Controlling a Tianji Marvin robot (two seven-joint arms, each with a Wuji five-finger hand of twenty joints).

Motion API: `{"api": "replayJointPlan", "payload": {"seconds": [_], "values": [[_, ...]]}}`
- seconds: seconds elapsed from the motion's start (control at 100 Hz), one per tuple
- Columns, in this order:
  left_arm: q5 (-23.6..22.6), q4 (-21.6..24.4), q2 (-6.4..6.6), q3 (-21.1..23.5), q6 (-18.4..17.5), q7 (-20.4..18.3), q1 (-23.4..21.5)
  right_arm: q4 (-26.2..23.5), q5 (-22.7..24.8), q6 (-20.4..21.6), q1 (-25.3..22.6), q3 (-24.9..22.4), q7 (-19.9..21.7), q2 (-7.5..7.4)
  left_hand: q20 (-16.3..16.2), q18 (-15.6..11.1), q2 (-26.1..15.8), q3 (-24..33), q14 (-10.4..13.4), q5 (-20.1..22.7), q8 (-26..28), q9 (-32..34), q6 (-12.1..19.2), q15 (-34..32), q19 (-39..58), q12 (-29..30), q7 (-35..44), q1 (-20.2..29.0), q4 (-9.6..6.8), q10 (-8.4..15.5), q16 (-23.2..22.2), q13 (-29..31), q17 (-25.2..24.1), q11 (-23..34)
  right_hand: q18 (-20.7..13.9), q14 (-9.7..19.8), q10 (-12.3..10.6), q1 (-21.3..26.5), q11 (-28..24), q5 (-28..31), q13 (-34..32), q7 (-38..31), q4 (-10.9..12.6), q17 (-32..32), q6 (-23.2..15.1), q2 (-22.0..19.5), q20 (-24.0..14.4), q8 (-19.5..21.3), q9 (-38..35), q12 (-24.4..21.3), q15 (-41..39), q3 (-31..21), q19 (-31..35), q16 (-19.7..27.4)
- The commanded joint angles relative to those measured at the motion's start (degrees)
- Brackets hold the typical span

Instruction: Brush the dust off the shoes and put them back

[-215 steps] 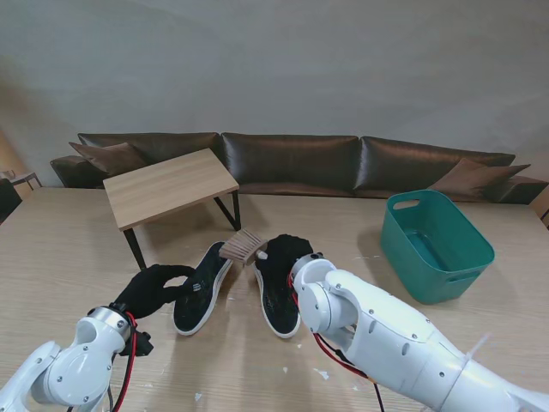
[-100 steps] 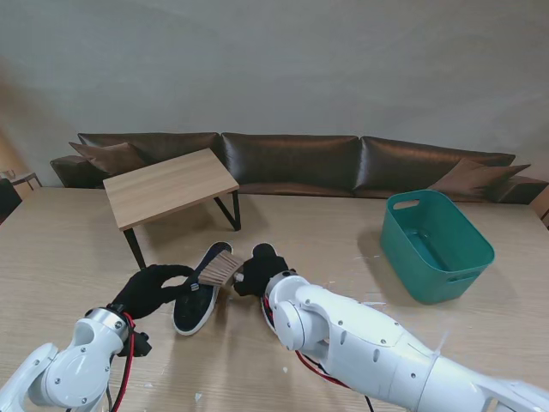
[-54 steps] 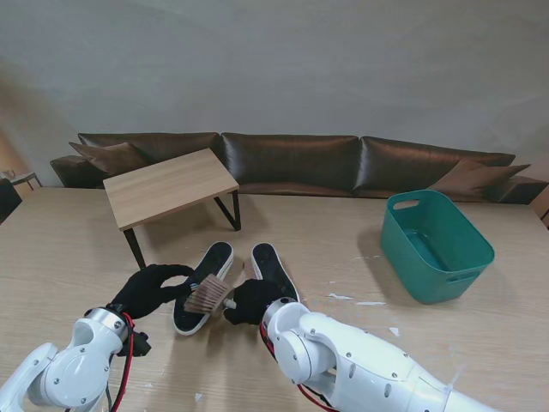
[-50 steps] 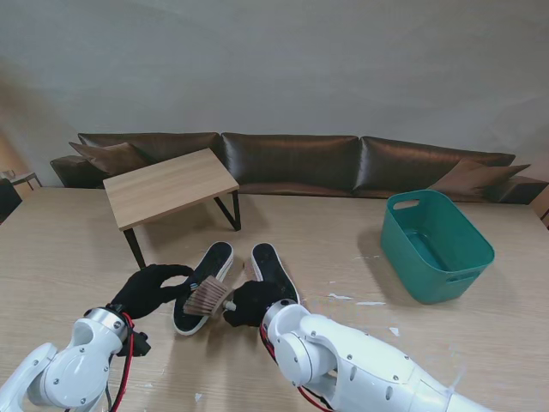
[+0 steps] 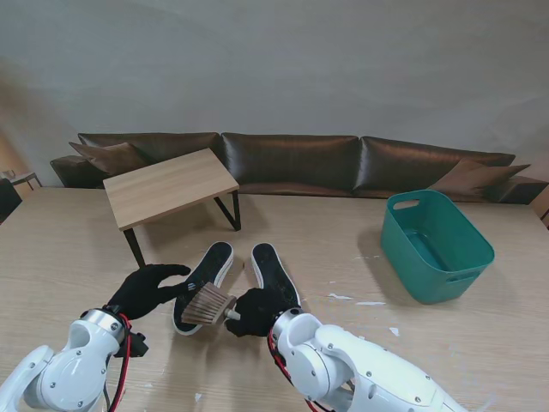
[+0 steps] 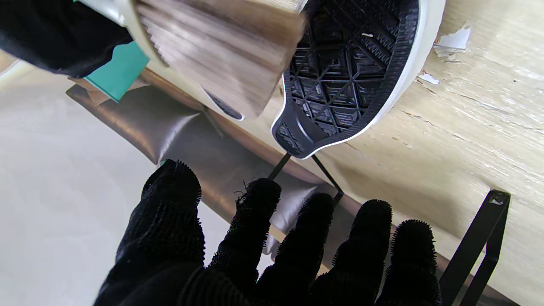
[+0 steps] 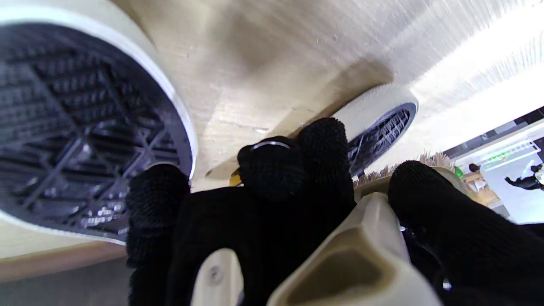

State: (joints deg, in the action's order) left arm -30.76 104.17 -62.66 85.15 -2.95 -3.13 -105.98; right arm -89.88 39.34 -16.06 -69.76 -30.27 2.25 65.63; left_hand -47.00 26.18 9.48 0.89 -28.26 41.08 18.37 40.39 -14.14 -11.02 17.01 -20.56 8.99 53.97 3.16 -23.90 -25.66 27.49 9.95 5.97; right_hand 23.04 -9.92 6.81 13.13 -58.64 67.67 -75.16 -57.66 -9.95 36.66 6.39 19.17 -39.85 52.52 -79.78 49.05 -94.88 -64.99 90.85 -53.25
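- The right hand (image 5: pixel 255 312) is closed around the handle of a brush (image 5: pixel 208 306), whose bristles sit over the near end of the left shoe (image 5: pixel 202 286).
- The left hand (image 5: pixel 146 289) hovers with fingers spread and holds nothing, just left of that shoe.
- Both shoes lie sole-up, side by side; the right shoe (image 5: pixel 273 273) lies just beyond the right hand.
- A small wooden table (image 5: pixel 169 186) stands beyond the left shoe.
- A green basket (image 5: pixel 437 245) sits well apart to the right, with bare tabletop (image 5: pixel 343 257) between.
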Motion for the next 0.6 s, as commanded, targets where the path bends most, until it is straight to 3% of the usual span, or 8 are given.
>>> {"api": "replayJointPlan", "payload": {"seconds": [0.0,0.25,0.59], "values": [[-0.1,0.4,-0.23,0.1,0.0,-1.1,-0.2,-1.7,0.4,0.0,0.1,-0.7,0.4,-0.03,0.1,-1.4,-2.7,-1.0,1.0,1.1,0.4,-0.7,-0.5,1.0,-1.4,0.1,0.1,1.5,-1.8,0.1,-0.2,-2.1,-0.7,-0.1,0.6,6.5,1.1,2.6,-0.3,5.6,0.1,-0.6,2.1,27.4,3.6,-1.1,0.2,-0.9,-3.2,-0.5,-3.1,-5.4,3.8,-0.4],[-0.1,0.5,-0.23,0.0,0.3,-1.1,-0.2,-1.6,0.8,-1.7,2.5,-2.4,0.5,0.31,0.1,-1.4,-2.7,-1.0,1.1,1.1,0.4,-0.7,-0.6,0.9,-1.3,0.1,0.1,1.6,-1.8,0.1,-0.2,-2.1,-0.6,-0.1,0.7,6.5,0.9,2.5,-0.3,5.6,0.1,-0.6,2.0,27.4,3.5,-1.1,0.2,-0.9,-3.2,-0.5,-3.1,-5.4,3.8,-0.4],[0.1,0.0,-0.17,-0.5,1.0,-1.5,0.4,7.3,-1.1,-7.5,11.0,0.7,0.3,2.56,0.1,-1.4,-2.8,-1.0,1.0,1.1,0.4,-0.7,-0.7,1.0,-1.3,0.1,0.2,1.6,-1.81,0.1,-0.2,-2.2,-0.7,-0.1,0.7,6.4,1.1,2.5,-0.3,5.6,0.1,-0.6,2.0,27.4,3.5,-1.0,0.2,-0.9,-3.2,-0.4,-3.1,-5.5,3.8,-0.4]]}}
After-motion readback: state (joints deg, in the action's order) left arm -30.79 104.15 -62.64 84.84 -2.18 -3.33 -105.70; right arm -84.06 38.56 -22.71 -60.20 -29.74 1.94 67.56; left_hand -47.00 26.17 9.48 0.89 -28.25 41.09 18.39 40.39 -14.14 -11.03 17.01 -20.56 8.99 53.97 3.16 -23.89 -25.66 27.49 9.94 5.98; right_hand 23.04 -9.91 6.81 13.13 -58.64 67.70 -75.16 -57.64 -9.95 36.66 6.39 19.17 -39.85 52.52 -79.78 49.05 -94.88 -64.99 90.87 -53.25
